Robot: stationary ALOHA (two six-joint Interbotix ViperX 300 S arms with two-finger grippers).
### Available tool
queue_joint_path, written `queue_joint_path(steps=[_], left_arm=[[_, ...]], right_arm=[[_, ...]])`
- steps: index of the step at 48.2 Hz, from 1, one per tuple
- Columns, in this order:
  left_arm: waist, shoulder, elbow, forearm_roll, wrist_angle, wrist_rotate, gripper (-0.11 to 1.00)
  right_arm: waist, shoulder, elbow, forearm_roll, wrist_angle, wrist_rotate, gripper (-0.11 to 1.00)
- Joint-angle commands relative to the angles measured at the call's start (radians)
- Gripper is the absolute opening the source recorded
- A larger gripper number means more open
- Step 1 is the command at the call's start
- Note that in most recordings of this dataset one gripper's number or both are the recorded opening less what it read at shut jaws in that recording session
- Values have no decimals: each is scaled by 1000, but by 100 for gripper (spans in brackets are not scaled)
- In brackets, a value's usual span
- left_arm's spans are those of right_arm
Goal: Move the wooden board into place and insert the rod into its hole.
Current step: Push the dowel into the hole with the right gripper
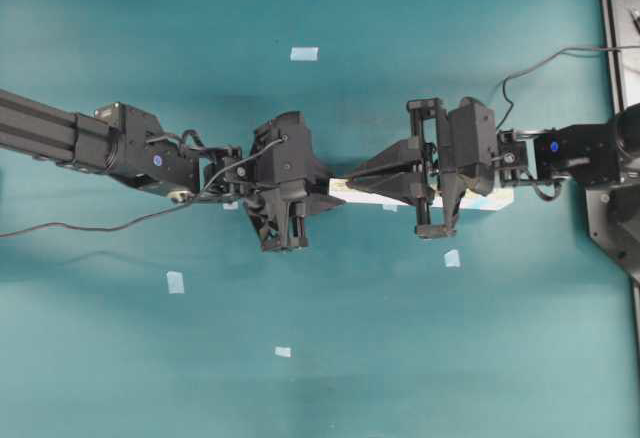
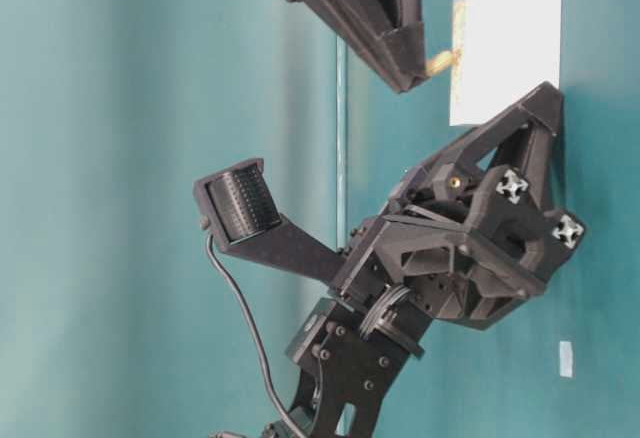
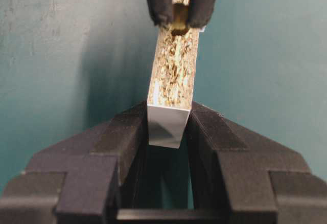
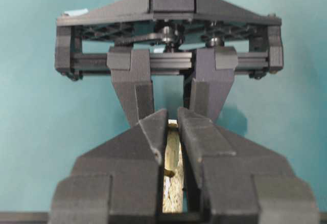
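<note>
While clamped on edge, wooden board [image 3: 172, 75] shows speckled chipboard grain, white end face

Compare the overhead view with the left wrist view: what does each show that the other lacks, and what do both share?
Only the overhead view shows both arms meeting mid-table and pale tape squares such as one on the teal table. Only the left wrist view shows the wooden board on edge, its speckled side up, with a dark hole beside the right hand. Both show the left hand closed on the board's end.
</note>
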Motion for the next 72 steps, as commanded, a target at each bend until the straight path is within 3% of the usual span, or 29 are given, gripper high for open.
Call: queue_joint_path(steps=[1,47,55,66,72], left_arm=[[-32,-8,-9,3,3,-3,23],[-32,-8,-9,3,3,-3,23],[-32,-8,-11,3,5,-3,23],[-32,-9,-11,3,3,-3,23],[-32,-11,-12,3,3,-2,23]], right_arm=[[-2,-2,-12,3,-5,-3,8],[11,6,48,9,34,2,8],[12,2,41,9,94,11,8],[20,-55,31,9,285,12,8],[20,-91,37,8,308,12,8]])
